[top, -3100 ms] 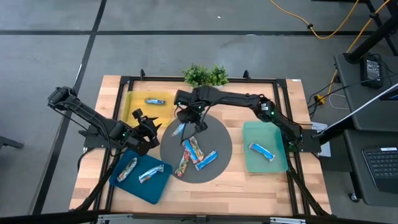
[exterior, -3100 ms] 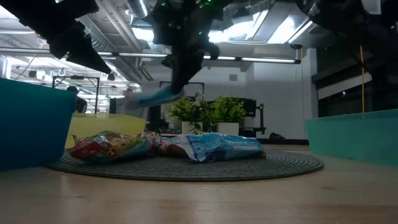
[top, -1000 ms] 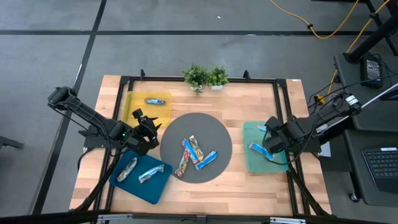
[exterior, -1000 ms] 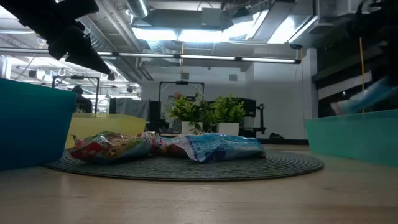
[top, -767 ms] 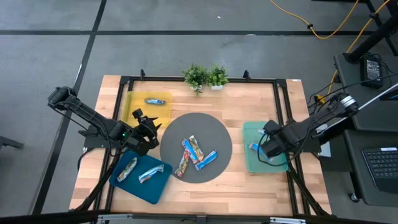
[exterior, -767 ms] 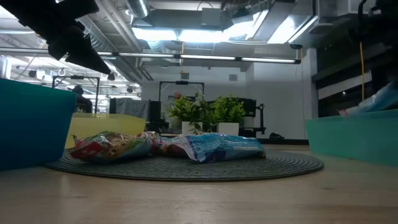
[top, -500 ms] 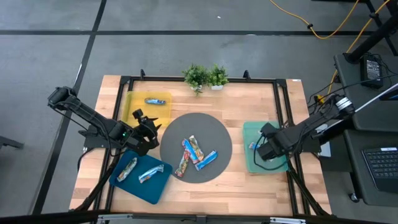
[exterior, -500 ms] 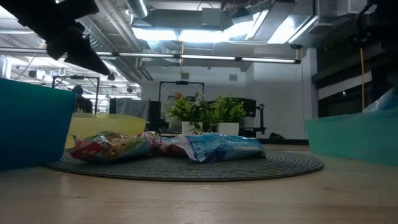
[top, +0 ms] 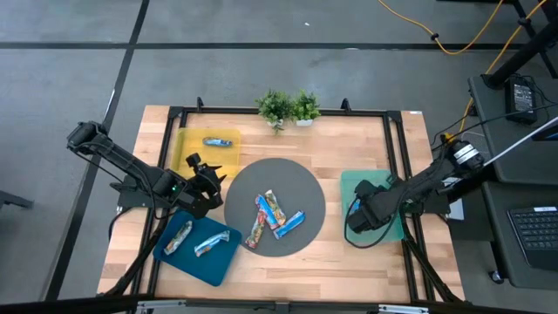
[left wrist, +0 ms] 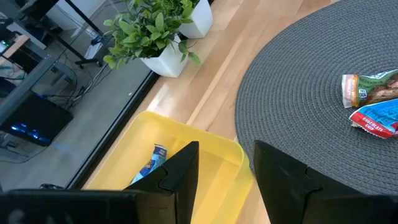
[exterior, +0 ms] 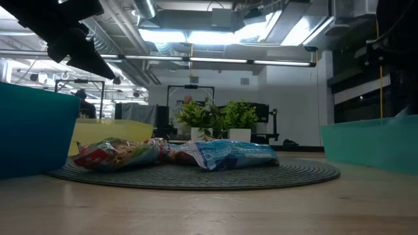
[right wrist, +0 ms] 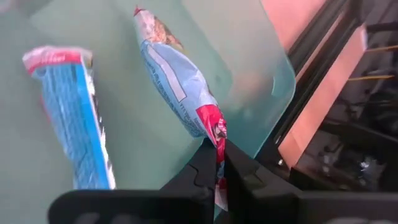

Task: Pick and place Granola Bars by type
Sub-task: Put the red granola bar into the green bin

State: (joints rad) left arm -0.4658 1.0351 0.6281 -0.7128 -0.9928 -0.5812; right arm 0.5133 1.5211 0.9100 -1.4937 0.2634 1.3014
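Right pincer (right wrist: pixel 219 163) clenched on a light-blue granola bar (right wrist: pixel 177 84) over the green tray (top: pixel 387 228), beside another blue bar (right wrist: pixel 71 118). Left pincer (left wrist: pixel 224 180) released, hovering near the yellow tray (left wrist: pixel 155 149).

Across the bench (exterior: pixel 209 209) you see bars (exterior: pixel 176 154) heaped on a round grey mat (exterior: pixel 196 173), a teal bin (exterior: pixel 32 127) at left, a green bin (exterior: pixel 369 140) at right, a yellow bin (exterior: pixel 111 136) and plants (exterior: pixel 219 119) behind.
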